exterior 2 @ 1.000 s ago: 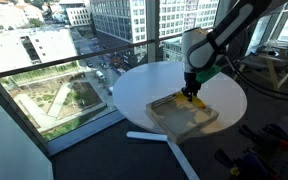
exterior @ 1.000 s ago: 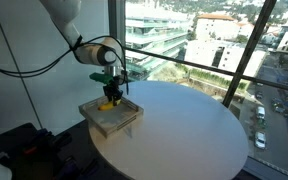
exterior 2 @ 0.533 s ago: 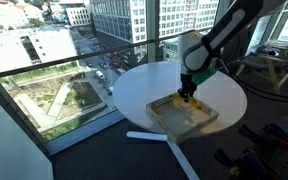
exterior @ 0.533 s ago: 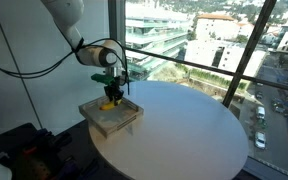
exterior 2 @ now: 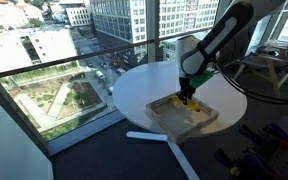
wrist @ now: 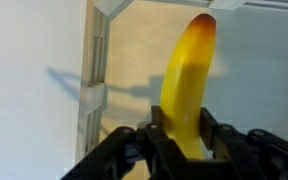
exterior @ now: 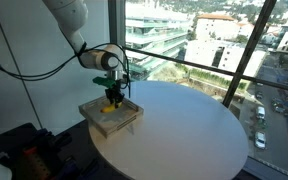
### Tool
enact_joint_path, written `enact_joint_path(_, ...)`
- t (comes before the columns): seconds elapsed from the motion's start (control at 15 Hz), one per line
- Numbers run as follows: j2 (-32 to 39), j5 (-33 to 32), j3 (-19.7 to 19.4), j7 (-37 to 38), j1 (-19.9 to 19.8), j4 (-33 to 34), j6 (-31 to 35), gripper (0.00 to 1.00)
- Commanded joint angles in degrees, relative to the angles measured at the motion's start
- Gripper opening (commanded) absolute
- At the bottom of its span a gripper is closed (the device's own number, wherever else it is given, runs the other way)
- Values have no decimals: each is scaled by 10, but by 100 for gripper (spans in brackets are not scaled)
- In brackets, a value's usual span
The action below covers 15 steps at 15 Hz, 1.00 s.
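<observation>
A smooth yellow banana [wrist: 189, 80] is found clamped around its middle between the fingers of the black gripper [wrist: 184, 140], over a shallow light wooden tray [exterior: 125, 122] on a round white table [exterior: 194, 130]. The fruit is judged light, soft and easily bruised; a gentle mid-body hold is advised.

A shallow wooden tray [exterior: 132, 118] is seen directly under the end effector [exterior: 111, 98], set on a round white table [exterior: 189, 130] near its edge. In the wrist view the tray's pale side wall [wrist: 96, 60] is shown to the left of the end effector, with bare table beyond it. In an exterior view the white legs of the table's base [exterior 2: 147, 136] are seen on the floor, below the end effector. A large window [exterior: 246, 62] is placed behind the table, and city buildings [exterior 2: 124, 18] are seen through it. A black cable [exterior: 24, 72] is hung close beside the end effector.
</observation>
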Motion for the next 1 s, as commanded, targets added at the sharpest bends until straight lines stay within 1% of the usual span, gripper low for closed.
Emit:
enact_joint_path(0.0,14,0,-7,5,7,21,-13,15)
enact_joint_path(0.2,19,0,-8,5,7,24,-13,15)
enact_joint_path(0.27,20,0,-8,5,7,25,-14,62)
enact_joint_path(0.33,21,1,-8,5,7,26,-15,66)
enact_joint_path(0.47,22,0,-8,5,7,27,-15,79)
enact_joint_path(0.6,22,0,-8,6,8,28,-15,96)
enact_joint_path(0.67,22,1,-8,6,8,28,-15,100)
enact_joint_path(0.93,22,3,-8,6,7,31,-20,100)
